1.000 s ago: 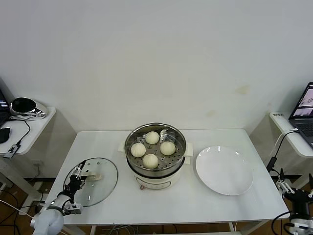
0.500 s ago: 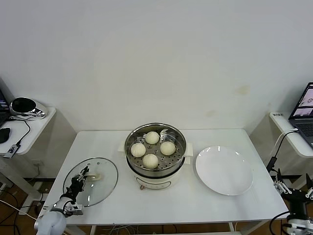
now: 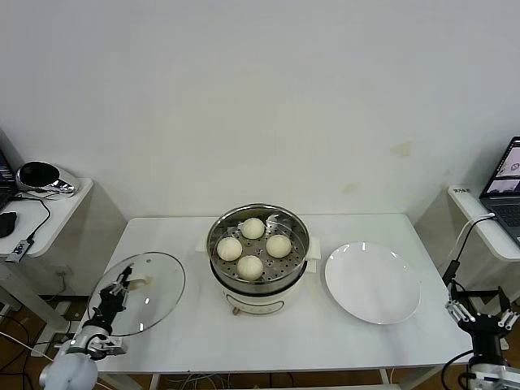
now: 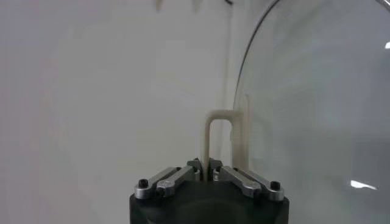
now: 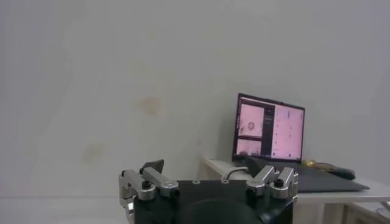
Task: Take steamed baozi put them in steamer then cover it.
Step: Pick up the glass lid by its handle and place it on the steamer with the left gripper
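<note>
- Left gripper [image 3: 120, 286]: at the left front corner of the white table [image 3: 357, 341], fingers clamped on the cream loop handle [image 4: 218, 140] of a glass lid [image 3: 138, 304].
- Glass lid: clear dome with a metal rim, held tilted, its far edge raised off the tabletop. It stands well apart from the steamer, on that vessel's left side.
- In the left wrist view the fingers [image 4: 196, 165] meet on the near leg of the handle; the lid's curved rim rises beside it.
- Steamer [image 3: 258, 256]: shiny steel basket with a perforated floor, seated on a white electric pot base with side handles, at the centre of the table. It is uncovered.
- Steamed baozi [image 3: 250, 266]: four cream-white buns lie inside the basket in a diamond pattern, close together, none stacked.
- White plate [image 3: 373, 283]: flat and round, just to the right of the steamer, nothing on it.
- Right gripper [image 3: 479, 309]: off the right front corner of the table, raised above its height, fingers spread apart and holding nothing.
- Laptop [image 5: 270, 135]: open on a side table at the right, screen lit; its contents are too small to read.
- A left side table carries a round black and chrome object [image 3: 42, 176] and cables.
- No brand, label or legible writing is visible on the pot base, lid or plate.
</note>
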You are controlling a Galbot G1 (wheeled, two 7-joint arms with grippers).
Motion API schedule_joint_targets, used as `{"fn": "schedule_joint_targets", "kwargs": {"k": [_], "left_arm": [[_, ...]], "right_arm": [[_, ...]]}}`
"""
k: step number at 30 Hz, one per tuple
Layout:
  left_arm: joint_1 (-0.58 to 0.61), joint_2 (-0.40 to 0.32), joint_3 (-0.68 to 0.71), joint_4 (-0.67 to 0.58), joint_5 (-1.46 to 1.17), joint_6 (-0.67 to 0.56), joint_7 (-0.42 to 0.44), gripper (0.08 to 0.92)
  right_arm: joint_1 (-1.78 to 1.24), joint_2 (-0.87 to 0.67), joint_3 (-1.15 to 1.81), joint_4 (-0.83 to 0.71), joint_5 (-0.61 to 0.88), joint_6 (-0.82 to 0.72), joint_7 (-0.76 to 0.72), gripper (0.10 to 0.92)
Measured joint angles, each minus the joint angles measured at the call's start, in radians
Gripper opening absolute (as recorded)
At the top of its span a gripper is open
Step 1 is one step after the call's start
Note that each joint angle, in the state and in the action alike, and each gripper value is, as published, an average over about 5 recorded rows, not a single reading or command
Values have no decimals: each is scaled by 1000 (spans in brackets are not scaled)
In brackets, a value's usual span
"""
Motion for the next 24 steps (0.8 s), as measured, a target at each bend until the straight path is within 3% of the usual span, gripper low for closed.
{"fn": "schedule_joint_targets", "kwargs": {"k": [12, 18, 24], "left_arm": [[9, 126, -34, -273, -81, 137, 127, 142], [-49, 171, 78, -366, -104, 237, 182, 142], [-159, 160, 256, -409, -75, 342, 245, 142]], "right_arm": [[-11, 11, -34, -1, -37, 3, -16, 823], [-3, 25, -54, -4, -68, 7, -22, 823], [3, 39, -81, -7, -107, 11, -23, 823]]}}
